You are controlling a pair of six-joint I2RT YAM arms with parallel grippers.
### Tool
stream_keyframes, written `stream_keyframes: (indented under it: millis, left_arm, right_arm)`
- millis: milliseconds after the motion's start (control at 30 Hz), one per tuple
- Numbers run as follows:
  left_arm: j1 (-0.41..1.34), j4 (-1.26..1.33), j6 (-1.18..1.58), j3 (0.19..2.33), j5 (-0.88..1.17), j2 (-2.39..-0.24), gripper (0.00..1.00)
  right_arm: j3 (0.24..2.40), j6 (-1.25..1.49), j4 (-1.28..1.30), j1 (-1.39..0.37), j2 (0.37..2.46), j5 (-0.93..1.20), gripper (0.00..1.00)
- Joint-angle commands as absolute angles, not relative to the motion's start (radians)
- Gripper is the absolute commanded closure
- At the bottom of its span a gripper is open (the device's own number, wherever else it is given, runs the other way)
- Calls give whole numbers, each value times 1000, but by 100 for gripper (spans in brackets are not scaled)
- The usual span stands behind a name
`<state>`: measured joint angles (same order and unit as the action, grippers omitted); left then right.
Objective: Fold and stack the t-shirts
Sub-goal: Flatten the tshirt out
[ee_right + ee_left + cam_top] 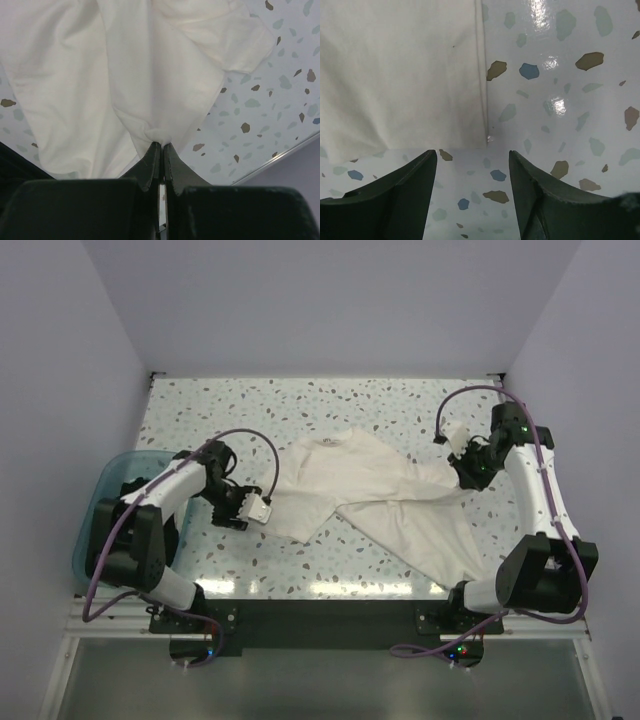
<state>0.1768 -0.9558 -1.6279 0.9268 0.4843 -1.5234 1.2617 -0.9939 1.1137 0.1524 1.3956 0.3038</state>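
A white t-shirt lies loosely spread across the middle of the table, plain side up, no red print showing. My right gripper is shut on a pinch of its cloth at the right side; the right wrist view shows the white t-shirt bunched at my closed right gripper. My left gripper is open and empty, low over the table just off the shirt's left hem; in the left wrist view the hem corner lies just ahead of the left gripper. Black cloth is in view in the teal tub.
A translucent teal tub stands at the table's left edge beside the left arm. The speckled table ends in a raised rim at the front. Walls close in on three sides.
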Motion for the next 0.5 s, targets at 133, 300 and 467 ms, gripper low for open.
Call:
stream_keyframes:
  millis: [133,300,467]
  left_arm:
    - [209,-821,-1792,900,462,-1545,36]
    - [227,-802,-1822,923,462,-1614,36]
    - [248,-839,-1859,910,427,-1649,36]
  right_arm:
    - [1281,-980,1141,156,1368,293,100]
    - [1287,-973,1146,156,1374,293,100]
    - [1302,-968,1147,156,1388,291,100]
